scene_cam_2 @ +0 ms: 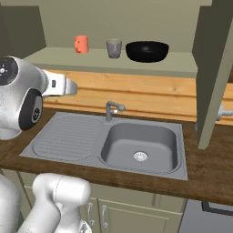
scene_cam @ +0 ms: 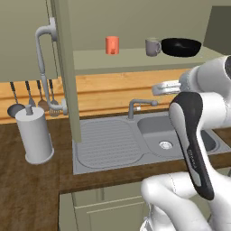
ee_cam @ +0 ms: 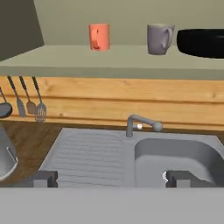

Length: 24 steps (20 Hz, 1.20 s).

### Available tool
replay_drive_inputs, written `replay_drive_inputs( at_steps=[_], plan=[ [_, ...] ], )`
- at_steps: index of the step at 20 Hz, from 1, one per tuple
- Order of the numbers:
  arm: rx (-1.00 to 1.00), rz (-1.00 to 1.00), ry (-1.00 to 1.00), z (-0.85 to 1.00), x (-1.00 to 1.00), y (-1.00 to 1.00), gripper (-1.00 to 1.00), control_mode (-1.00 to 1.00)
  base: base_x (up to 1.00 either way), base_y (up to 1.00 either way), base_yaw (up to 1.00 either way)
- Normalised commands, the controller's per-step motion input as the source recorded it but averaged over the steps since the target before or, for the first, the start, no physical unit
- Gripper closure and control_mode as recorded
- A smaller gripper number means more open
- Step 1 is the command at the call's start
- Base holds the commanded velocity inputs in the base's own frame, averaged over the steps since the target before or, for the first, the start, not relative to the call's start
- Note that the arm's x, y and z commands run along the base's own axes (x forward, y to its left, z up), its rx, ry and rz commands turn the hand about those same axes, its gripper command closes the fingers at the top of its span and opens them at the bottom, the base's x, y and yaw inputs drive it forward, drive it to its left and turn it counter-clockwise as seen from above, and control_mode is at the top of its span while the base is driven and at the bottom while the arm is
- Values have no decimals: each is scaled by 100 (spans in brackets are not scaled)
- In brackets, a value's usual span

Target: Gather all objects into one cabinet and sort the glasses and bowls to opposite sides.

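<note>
The olive-green cabinet [scene_cam: 135,59] stands open, its door [scene_cam: 66,67] swung out to the left. On its shelf, from left to right, stand an orange-red cup [scene_cam: 112,45], a grey handled mug [scene_cam: 153,47] and a wide black bowl [scene_cam: 181,47]. The same cup [ee_cam: 99,36], mug [ee_cam: 159,39] and bowl [ee_cam: 202,43] appear in the hand view. My gripper [ee_cam: 114,178] hangs over the sink, below and in front of the shelf, open and empty. It also shows as the gripper [scene_cam: 159,89] and the gripper [scene_cam_2: 73,88]. The bowl is in view.
A steel sink [scene_cam: 180,135] with a drainboard [scene_cam: 106,144] and a tap [scene_cam: 137,106] lies under the shelf. A grey canister [scene_cam: 34,135] stands on the wooden counter at left, beneath hanging utensils [scene_cam: 36,97]. The door's long grey handle [scene_cam: 43,54] juts out.
</note>
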Motion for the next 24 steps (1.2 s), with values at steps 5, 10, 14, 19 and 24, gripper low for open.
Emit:
replay_drive_inputs(
  at_steps=[5,10,14,19,24],
  plan=[
    [2,-2,-26,73,-60,0,-100,-100,0,0,0],
    [0,-5,-13,20,-67,0,-100,-100,0,0,0],
    [0,0,0,0,0,0,-100,-100,0,0,0],
    [0,0,0,0,-1,0,-100,100,-36,0,-2],
    [0,0,0,0,0,0,-100,100,-100,0,-6]
  ],
)
